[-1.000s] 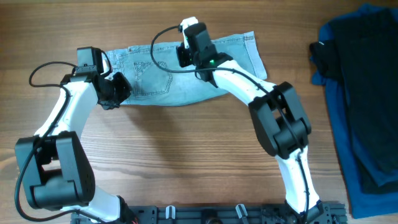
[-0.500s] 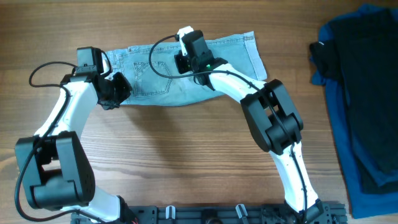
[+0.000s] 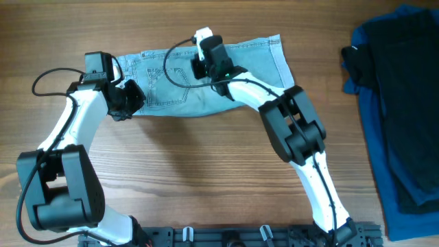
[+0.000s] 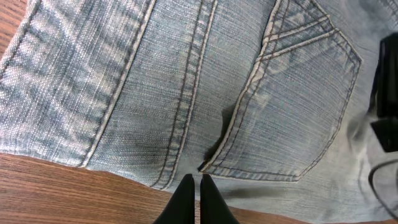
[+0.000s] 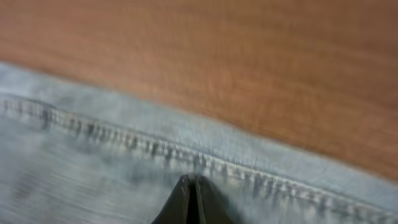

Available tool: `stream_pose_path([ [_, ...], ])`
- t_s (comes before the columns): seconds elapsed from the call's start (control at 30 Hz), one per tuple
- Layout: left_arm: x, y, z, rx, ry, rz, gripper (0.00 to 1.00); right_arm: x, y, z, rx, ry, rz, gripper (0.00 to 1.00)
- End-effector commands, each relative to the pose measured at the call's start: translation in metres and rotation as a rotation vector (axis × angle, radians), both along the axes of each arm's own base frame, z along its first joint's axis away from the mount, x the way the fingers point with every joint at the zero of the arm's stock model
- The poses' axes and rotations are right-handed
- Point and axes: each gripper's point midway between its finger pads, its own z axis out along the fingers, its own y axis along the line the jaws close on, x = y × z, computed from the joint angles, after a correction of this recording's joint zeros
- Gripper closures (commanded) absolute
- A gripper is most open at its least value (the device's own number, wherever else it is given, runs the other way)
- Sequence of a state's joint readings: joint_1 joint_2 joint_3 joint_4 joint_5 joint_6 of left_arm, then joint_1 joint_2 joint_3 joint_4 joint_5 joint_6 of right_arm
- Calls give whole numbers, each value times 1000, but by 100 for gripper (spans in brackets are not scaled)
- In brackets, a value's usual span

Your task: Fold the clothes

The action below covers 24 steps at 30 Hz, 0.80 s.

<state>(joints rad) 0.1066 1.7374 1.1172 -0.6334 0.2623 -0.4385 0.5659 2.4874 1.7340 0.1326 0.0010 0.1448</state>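
Shorts (image 3: 212, 82) flat on the table (image 3: 206, 178), upper middle; both grippers at the denim edges, one leg already folded over the other.
Left gripper (image 4: 194, 182): fingers pressed together, tips at the near edge just below the back pocket (image 4: 292, 124); no cloth visibly pinched between them. Right gripper (image 5: 191, 182): fingers together over the stitched far hem (image 5: 93, 132); the view is blurred, so whether any fabric is caught cannot be told. To do the step well, I judge each gripper should part its fingers, take one clean layer stack at the edge, and lift evenly so the seam lines stay parallel. Uneven lift would likely skew the fold. Dark blue garment (image 3: 384, 171) and black garment (image 3: 405, 96) lie well apart at right; leave them alone.
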Motion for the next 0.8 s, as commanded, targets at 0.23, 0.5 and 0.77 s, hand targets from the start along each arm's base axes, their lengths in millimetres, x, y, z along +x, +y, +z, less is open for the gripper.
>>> stream_pose_path([
  [0.23, 2, 2, -1, 7, -3, -11, 96, 11, -49, 153, -75, -184, -175, 89],
  [0.5, 2, 2, -1, 7, -3, -11, 94, -68, -184, 225, -166, 117, -279, 51],
  [0.77, 2, 2, -1, 7, -3, -11, 90, -108, -275, 165, -88, 482, -245, 44],
])
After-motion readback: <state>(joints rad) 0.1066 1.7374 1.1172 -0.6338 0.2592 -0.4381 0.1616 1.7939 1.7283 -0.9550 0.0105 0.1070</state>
